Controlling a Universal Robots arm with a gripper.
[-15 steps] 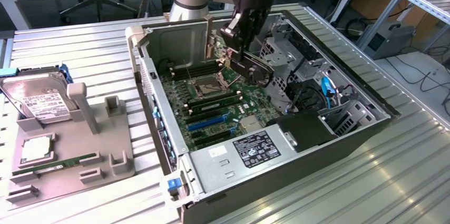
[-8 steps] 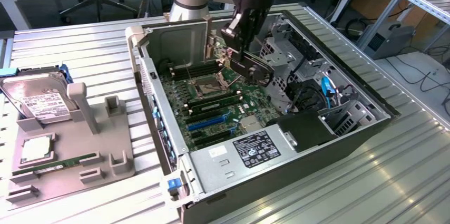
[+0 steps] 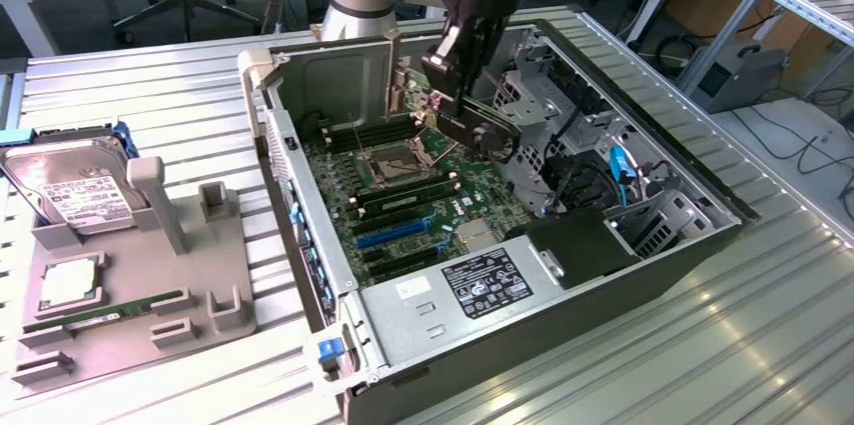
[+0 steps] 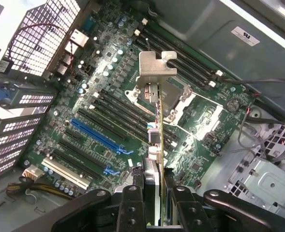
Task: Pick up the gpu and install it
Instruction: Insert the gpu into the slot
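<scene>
Inside the open case point(image 3: 274, 145), the blue slot point(image 3: 394, 233) lies apart from the gpu point(image 3: 487, 133), which the gripper point(image 3: 461, 105) pinches edge-on above the motherboard point(image 3: 467, 207) near the CPU socket point(image 3: 400, 157), so I'd worry that a skewed descent jams its bracket or scrapes the board.

Bright, even overhead light. White glare streaks the ribbed metal counter point(image 3: 761, 345) at four o'clock in the exterior view; inside the computer case point(image 3: 320, 75), the three-o'clock side sits in shadow. In the wrist view, glare whitens the fan grille point(image 4: 40, 34).
</scene>
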